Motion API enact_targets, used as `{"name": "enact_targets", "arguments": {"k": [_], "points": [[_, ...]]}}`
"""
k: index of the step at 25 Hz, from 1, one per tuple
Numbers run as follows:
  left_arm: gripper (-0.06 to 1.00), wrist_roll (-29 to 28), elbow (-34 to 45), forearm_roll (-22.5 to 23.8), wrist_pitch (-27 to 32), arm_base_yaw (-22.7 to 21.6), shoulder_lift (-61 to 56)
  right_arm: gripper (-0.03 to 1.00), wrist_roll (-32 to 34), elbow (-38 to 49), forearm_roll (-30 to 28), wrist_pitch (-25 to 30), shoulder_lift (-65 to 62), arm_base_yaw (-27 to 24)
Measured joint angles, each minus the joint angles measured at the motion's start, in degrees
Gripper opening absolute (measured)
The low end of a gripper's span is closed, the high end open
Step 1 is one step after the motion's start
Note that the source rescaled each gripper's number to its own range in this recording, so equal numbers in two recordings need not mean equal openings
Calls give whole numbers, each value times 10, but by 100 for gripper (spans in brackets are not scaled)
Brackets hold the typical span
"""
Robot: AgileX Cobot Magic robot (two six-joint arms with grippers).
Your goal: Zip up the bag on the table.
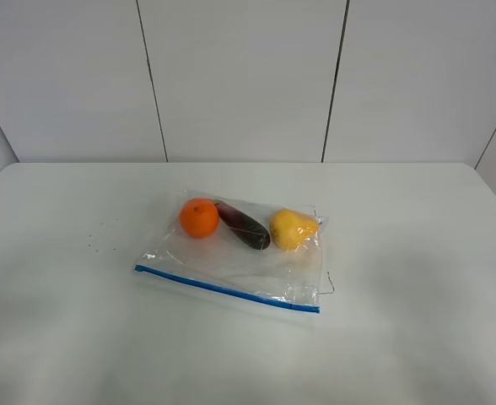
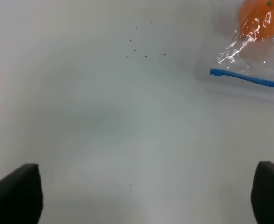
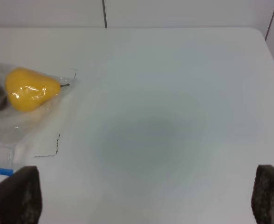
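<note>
Left fingers: spread wide, nothing between them, hanging over bare surface; the zip's blue end is off to one side, apart from me.
Right fingers: also wide apart and empty, with the bag's yellow-fruit corner beside them.
Bag: lying flat mid-surface, blue zip along the near edge, orange, purple and yellow produce bunched at the far edge.
Plan: I'd pin one end of the zip with one arm and run the other along the strip, low and level, so the crinkly film doesn't slide.
Surface: plain white, matte, a few dark specks left of the bag.
Room: white panelled wall behind.
</note>
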State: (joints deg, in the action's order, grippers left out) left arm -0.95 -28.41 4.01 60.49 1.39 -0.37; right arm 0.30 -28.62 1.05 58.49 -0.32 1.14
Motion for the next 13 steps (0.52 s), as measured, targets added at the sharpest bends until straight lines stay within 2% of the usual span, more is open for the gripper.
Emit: {"name": "enact_targets", "arguments": {"k": [13], "points": [[100, 0, 0, 0, 0, 0, 0, 100, 1, 0, 0, 0, 0, 0]]}}
